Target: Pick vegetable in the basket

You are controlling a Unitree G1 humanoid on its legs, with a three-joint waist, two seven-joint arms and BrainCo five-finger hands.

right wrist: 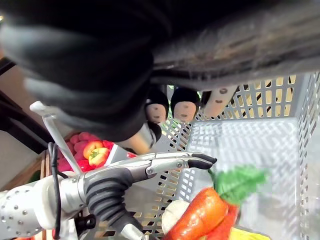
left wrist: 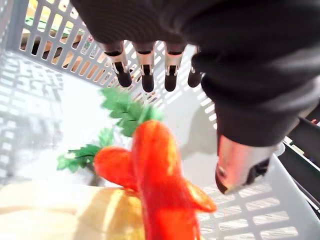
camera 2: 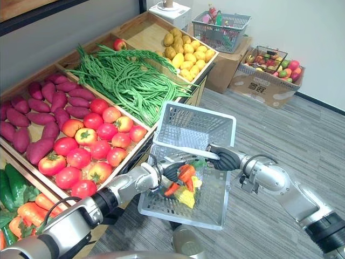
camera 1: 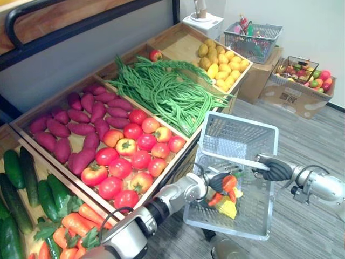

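A white plastic basket (camera 1: pixel 237 121) hangs beside the vegetable stand, and my right hand (camera 1: pixel 277 168) is shut on its handle (camera 1: pixel 237 161). My left hand (camera 1: pixel 215 182) reaches inside the basket with straight fingers (left wrist: pixel 147 67) and the thumb (left wrist: pixel 240 165) held apart. An orange carrot (left wrist: pixel 155 170) with green leaves lies just under that hand, resting on a pale yellow vegetable (camera 1: pixel 227 208) on the basket floor. The same carrot (right wrist: pixel 200 215) appears below the left hand's fingers (right wrist: pixel 195 161) in the right wrist view.
The wooden stand (camera 1: pixel 178 141) holds sweet potatoes (camera 1: pixel 81 121), tomatoes (camera 1: pixel 135 156), green beans (camera 1: pixel 167 89), yellow potatoes (camera 1: pixel 223 62), cucumbers (camera 1: pixel 21 178) and carrots (camera 1: pixel 81 218). A grey basket (camera 1: pixel 253 40) and a fruit box (camera 1: pixel 302 81) stand at the back right.
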